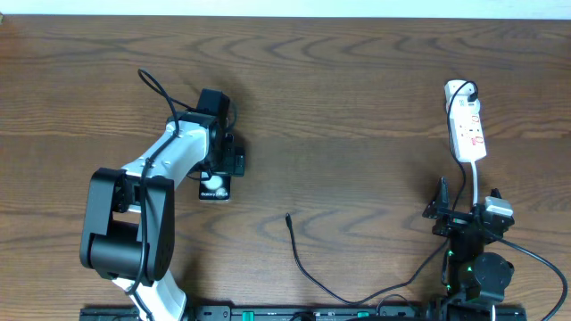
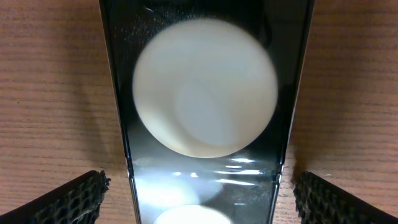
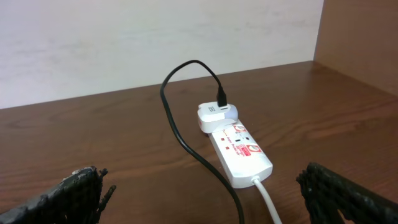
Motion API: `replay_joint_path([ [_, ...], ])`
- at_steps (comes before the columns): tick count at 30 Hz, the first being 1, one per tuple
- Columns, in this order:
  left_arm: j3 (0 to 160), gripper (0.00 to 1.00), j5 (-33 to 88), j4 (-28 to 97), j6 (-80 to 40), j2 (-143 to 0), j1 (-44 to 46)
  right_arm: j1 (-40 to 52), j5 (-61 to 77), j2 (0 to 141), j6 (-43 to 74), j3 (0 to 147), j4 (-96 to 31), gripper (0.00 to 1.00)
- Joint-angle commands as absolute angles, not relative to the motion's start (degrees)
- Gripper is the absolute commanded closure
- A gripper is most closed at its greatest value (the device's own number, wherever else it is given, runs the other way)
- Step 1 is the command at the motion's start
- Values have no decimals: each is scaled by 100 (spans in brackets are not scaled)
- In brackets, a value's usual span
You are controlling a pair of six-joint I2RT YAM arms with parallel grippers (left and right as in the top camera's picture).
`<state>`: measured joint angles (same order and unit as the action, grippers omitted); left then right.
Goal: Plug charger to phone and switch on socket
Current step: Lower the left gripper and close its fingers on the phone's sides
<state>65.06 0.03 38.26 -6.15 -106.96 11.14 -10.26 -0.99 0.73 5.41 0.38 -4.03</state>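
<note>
The black phone [image 1: 215, 187] lies flat on the table; only its near end shows under my left gripper [image 1: 222, 164]. In the left wrist view the phone [image 2: 205, 87] fills the middle, with a large white circle on it. My left gripper [image 2: 199, 196] is open, one finger on each side of the phone, neither touching it. The charger cable's plug tip [image 1: 287, 216] lies loose on the table at centre. The white socket strip [image 1: 467, 125] lies at the far right, also in the right wrist view [image 3: 239, 152]. My right gripper [image 1: 464, 212] [image 3: 205, 190] is open and empty, short of the strip.
A white adapter [image 3: 214, 115] sits plugged into the strip's far end, with the black cable [image 3: 180, 137] looping from it towards me. The strip's white cord [image 3: 267, 199] runs back between my right fingers. A wall [image 3: 155, 43] stands behind the table.
</note>
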Motion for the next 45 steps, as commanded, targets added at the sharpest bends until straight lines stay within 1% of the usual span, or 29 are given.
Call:
replay_joint_path([
  [1, 6471, 2, -47, 3804, -587, -10750, 1096, -1050, -132, 49, 510, 32, -427, 1],
  [11, 6471, 2, -47, 3760, -589, -10774, 1096, -1050, -132, 51, 510, 32, -425, 1],
  [19, 6471, 2, -47, 3691, -569, -11187, 1096, -1050, -132, 51, 510, 32, -425, 1],
  [45, 6418, 2, 148, 3763, -569, -11187, 1096, -1050, -132, 51, 510, 32, -427, 1],
])
